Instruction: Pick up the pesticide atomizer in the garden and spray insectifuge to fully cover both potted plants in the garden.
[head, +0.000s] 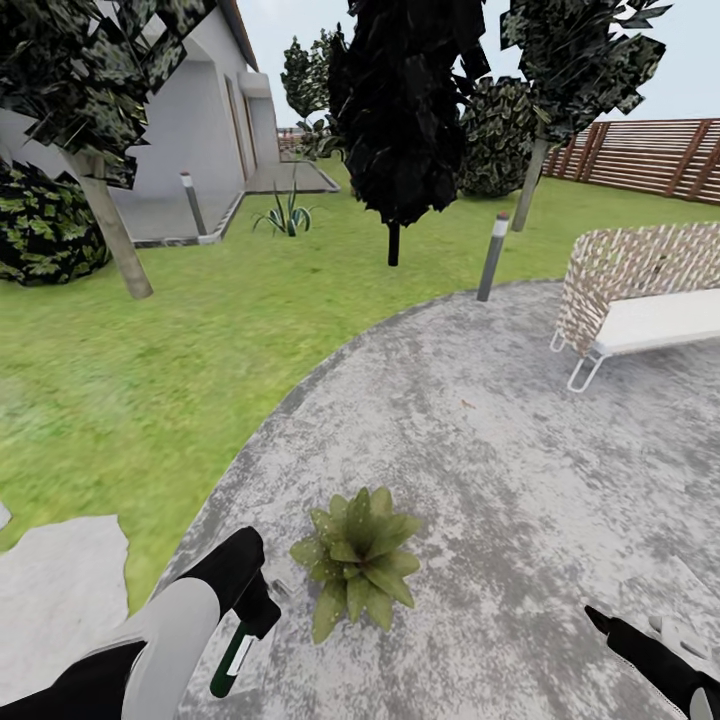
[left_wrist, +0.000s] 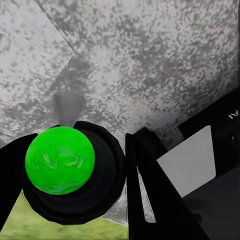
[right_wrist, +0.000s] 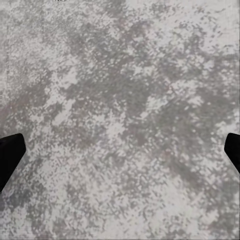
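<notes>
My left end effector (head: 252, 600) is clamped on the pesticide atomizer (head: 232, 660), whose green top (left_wrist: 60, 160) shows between the fingers. One potted plant (head: 357, 560) sits on the grey paving (head: 500, 450), just beside it. My right end effector (right_wrist: 120, 150) hangs with fingers wide apart.

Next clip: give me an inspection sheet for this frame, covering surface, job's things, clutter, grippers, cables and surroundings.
Surface: mottled grey paving, curved edge meeting green lawn.
Job's things: one potted plant stands on the paving between the arms; atomizer, green-topped, held in the left gripper, beside the plant.
Clutter: nothing seen.
Grippers: left shut on the atomizer; right gripper open over bare paving, fingers wide apart.
Cables: nothing seen.
Surroundings: wicker seat, two bollard lights, trees, slatted fence, house wall.
</notes>
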